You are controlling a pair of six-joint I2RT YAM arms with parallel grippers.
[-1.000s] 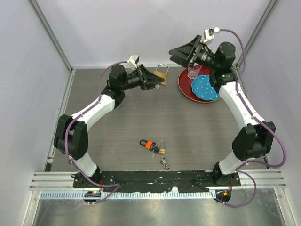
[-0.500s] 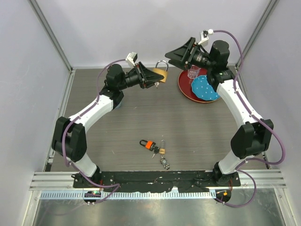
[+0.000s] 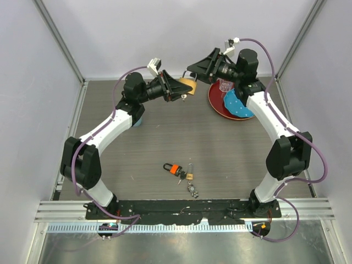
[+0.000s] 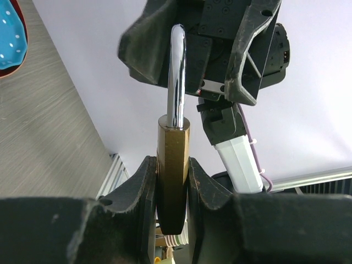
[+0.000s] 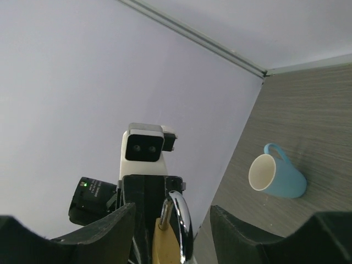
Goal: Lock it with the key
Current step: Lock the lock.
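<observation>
Left gripper (image 4: 172,190), jaws clamped on the body of the large brass padlock (image 4: 172,148), holds it aloft with its silver steel shackle (image 4: 177,77) pointing at the right gripper (image 5: 170,220). That gripper is partly open and closing, a finger on each side of the shackle, grasping nothing. The orange padlock with a dark shackle and keys at its end lies well apart on the grey wood-grain table (image 3: 231,159). Judged best: centre the shackle between the fingers, close squarely; the left hold must resist the push.

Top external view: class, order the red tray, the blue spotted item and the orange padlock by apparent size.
1. red tray, largest, though an arm covers part
2. blue spotted item
3. orange padlock, clearly smallest
</observation>
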